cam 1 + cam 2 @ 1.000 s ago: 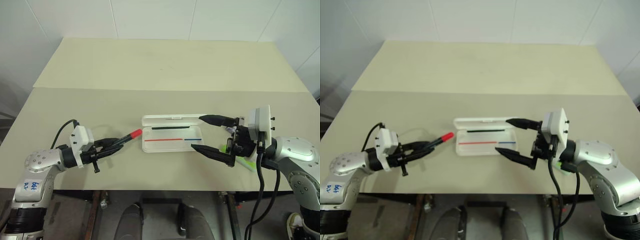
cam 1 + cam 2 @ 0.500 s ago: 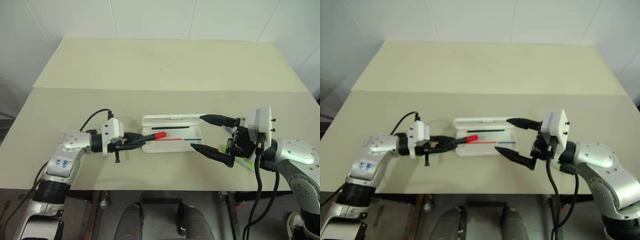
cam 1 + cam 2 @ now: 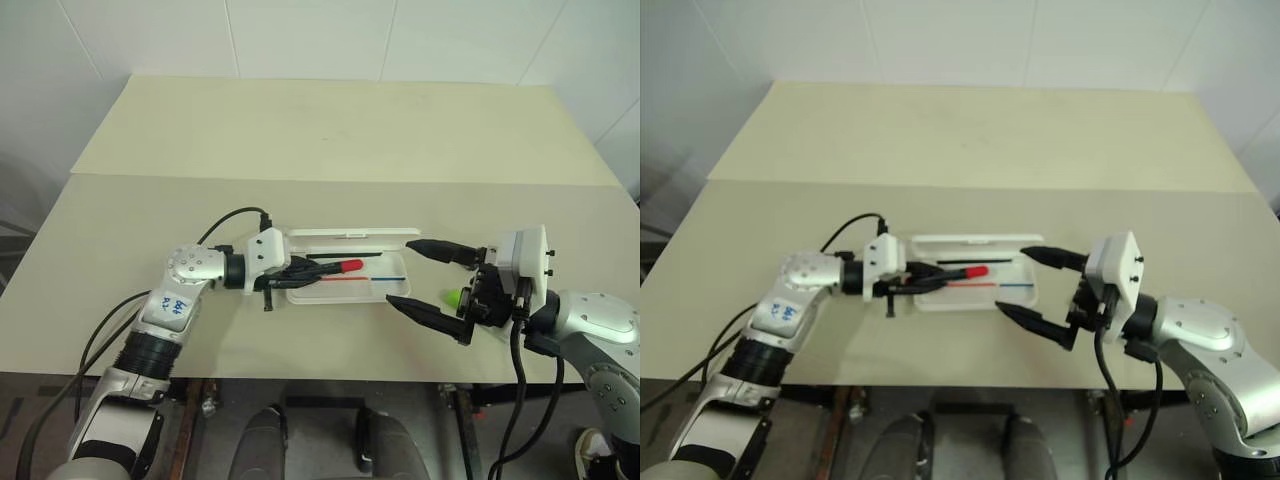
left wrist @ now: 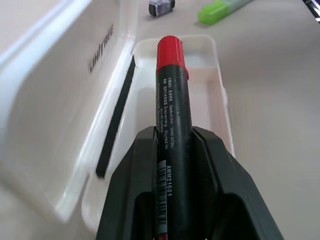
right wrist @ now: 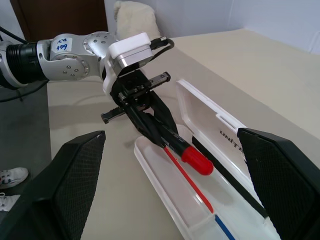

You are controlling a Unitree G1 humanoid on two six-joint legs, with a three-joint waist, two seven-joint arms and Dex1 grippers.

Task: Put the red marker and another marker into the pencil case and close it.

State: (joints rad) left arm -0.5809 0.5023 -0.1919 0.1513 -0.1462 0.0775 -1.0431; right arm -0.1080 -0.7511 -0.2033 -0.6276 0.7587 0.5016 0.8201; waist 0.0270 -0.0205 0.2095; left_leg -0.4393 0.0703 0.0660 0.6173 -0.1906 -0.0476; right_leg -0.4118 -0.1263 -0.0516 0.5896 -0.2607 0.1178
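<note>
Red marker (image 3: 342, 267) over open pencil case (image 3: 392, 287) (lid up)

We cannot see most of the green marker (image 3: 453, 297), hidden behind the right gripper (image 3: 418, 275), nor read the pencil case (image 4: 75, 125) lettering fully.

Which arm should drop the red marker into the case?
Left. The left gripper already holds the red marker over the open pencil case; the right gripper is open, empty, at the case's other end.
</note>
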